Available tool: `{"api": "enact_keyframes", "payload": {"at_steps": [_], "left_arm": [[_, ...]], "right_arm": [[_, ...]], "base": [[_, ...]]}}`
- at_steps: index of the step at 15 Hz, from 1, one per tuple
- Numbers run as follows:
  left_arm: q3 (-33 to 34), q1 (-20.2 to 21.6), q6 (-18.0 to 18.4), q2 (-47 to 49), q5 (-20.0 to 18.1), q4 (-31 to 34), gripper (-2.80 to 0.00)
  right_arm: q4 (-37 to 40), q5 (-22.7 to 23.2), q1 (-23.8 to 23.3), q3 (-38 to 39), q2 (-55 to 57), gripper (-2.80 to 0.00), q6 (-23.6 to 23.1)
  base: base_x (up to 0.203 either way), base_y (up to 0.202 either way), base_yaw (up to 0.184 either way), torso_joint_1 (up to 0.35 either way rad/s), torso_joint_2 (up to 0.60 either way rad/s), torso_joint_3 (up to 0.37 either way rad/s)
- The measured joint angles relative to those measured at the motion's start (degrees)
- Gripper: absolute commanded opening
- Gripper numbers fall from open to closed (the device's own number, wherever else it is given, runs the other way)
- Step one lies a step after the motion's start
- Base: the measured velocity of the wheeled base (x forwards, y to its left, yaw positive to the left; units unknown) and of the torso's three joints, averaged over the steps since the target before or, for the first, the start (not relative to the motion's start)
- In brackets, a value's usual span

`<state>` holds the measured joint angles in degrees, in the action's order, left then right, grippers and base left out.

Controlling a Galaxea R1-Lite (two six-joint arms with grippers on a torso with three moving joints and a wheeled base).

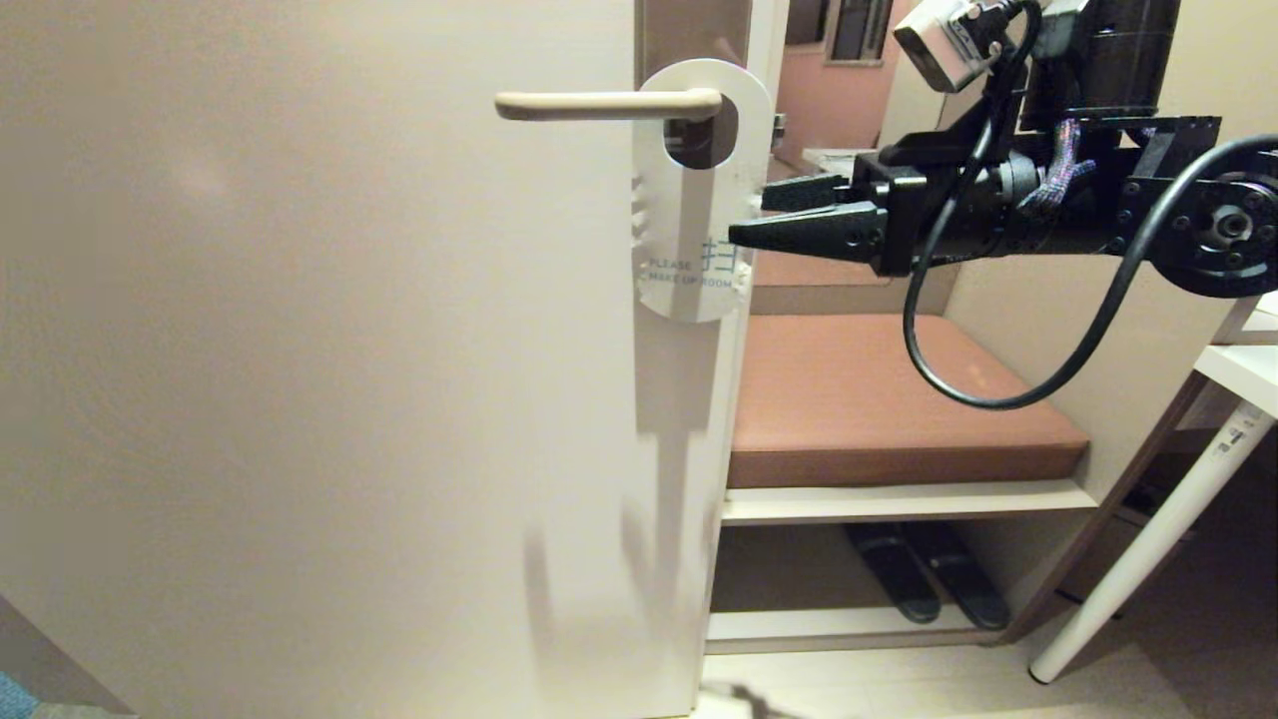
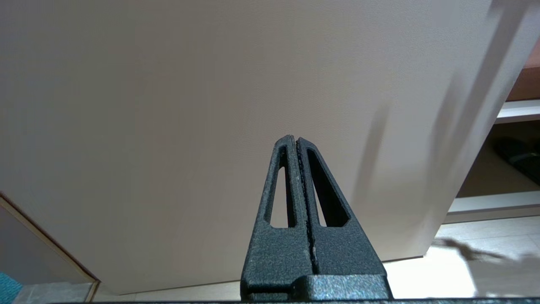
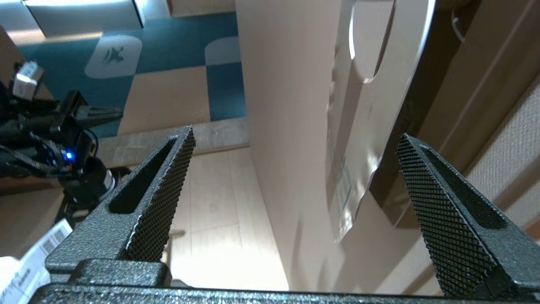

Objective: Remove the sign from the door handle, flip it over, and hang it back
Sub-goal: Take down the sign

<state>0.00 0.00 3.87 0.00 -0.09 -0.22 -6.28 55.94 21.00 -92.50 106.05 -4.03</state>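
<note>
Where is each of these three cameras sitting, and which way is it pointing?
Head view: up on the robot, facing the door; shows the right gripper beside the sign.
Left wrist view: behind the shut left gripper, low, facing the door.
Right wrist view: behind the open right gripper, looking along the door edge at the sign.
Shared: door in all; sign in head and right wrist views.

A pale door (image 1: 300, 379) fills the left of the head view, its edge just beside a bench with a brown cushion (image 1: 879, 399) on a white shelf (image 1: 899, 499). Under the shelf lie dark slippers (image 1: 924, 574), side by side. Right of the bench stands a white table (image 1: 1243, 379) on a slanted white leg (image 1: 1148, 544), and blue-patterned carpet (image 3: 168, 55) lies beyond the door.
</note>
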Motion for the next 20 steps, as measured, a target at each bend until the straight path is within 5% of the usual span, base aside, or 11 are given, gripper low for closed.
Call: {"api": "enact_keyframes", "payload": {"at_steps": [5,20], "left_arm": [[0.0,0.0,-0.02,0.0,0.09,0.0,-2.8],[0.0,0.0,0.0,0.0,-0.01,-0.02,-2.8]], "right_arm": [[-4.61,0.0,1.15,0.04,0.68,0.0,6.92],[-6.6,-0.02,3.05,0.3,1.53,0.0,7.5]], "base": [[0.0,0.0,0.0,0.0,0.0,0.0],[0.0,0.0,0.0,0.0,0.0,0.0]]}}
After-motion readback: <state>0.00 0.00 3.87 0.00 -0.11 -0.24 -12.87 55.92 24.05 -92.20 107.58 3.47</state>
